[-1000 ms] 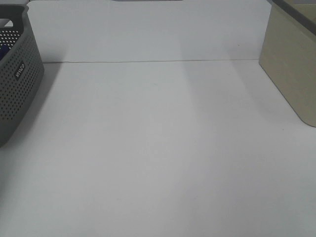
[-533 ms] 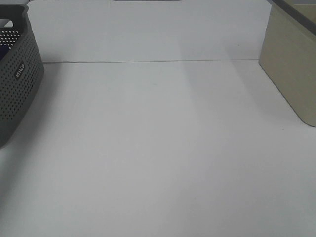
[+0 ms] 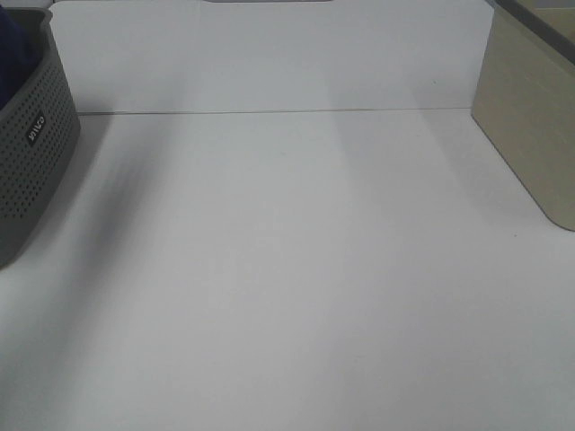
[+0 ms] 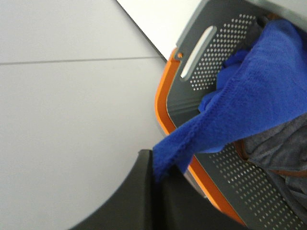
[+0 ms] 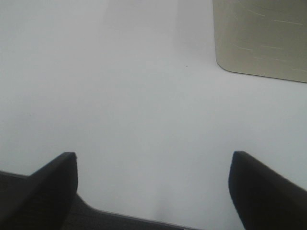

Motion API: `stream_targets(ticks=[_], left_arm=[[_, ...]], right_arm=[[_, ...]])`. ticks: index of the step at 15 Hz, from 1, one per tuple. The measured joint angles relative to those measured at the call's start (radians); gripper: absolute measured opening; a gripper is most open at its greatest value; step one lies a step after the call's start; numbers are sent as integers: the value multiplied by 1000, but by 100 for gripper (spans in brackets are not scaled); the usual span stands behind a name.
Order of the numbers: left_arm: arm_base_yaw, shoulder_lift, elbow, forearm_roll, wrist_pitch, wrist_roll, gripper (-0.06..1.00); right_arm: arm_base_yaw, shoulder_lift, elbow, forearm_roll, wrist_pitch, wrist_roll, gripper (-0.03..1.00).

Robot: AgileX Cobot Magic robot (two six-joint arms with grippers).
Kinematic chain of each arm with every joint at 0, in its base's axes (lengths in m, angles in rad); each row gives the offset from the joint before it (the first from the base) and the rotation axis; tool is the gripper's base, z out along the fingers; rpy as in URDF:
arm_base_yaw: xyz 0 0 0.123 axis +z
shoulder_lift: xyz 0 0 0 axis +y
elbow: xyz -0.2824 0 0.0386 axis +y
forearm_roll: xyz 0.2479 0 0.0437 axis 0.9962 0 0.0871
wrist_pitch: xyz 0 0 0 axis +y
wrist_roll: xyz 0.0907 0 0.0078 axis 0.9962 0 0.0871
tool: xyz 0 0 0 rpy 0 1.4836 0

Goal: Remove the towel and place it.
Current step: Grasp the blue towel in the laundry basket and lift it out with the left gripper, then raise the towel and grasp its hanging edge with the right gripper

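Note:
The towel (image 4: 259,96) is royal blue and plush. It stretches up out of the grey perforated basket (image 4: 216,52), which has an orange rim. My left gripper (image 4: 159,167) is shut on one edge of the towel, just outside the basket's rim. In the exterior high view a blue mass of towel (image 3: 13,49) shows above the basket (image 3: 36,153) at the far left; neither arm appears there. My right gripper (image 5: 153,184) hangs open over bare white table, its dark fingers (image 5: 50,184) wide apart with nothing between them.
A grey cloth with a brown edge (image 4: 283,148) lies inside the basket under the towel. A beige box (image 3: 530,117) stands at the table's right side, also seen as the beige box (image 5: 261,38) ahead of the right gripper. A white wall (image 3: 269,54) closes the back.
The towel has risen above the basket's rim in the exterior high view, where before only a sliver of blue showed inside. The right side looks unchanged.

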Motion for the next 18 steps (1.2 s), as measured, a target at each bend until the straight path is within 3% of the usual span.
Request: stream_targets(ticks=[1,2,7,11,12,13,18], left_arm=[[-47,-28,-4,6,0,0,0],[-145,-65,-7,6,-20,40,0],[-379,-78,-7,7,-36,229,0],[-536,-78,-7,6,-5,285,0],[-566,-78,-7,6,0,288,0],[-622,-78,-7,6,4,290,0],[-742,-78,-7,7,7,290,0]], right_arm=[[0,0,0,0,0,0,83],[0,0,0,0,0,0,83],[0,3,0,31,-1,-3,83],[0,115,-14,245,-117,-164,83],[0,165,-15,354,-168,-271,83],[0,300,-16,585,-250,-522,83],[0,723,-16,1132,-274,-1215,83]])
